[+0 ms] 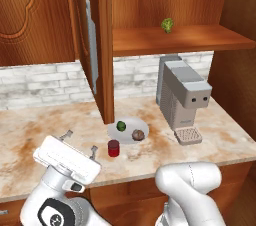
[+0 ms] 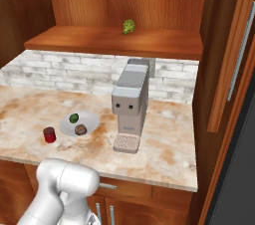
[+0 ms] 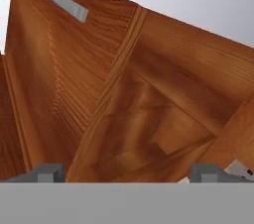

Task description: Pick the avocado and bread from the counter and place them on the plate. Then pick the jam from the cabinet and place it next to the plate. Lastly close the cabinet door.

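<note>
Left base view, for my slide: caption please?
Avocado and bread on plate, jam beside it; open gripper below open cabinet door.

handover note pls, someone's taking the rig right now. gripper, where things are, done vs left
Gripper: open, empty, low over the counter front edge, left of the jam.
Avocado and bread: both on the plate.
Jam: on the counter just in front-left of the plate.
Cabinet door: open, edge-on to the left base view.
Done: food plated, jam set down. Left: close the cabinet door.
</note>
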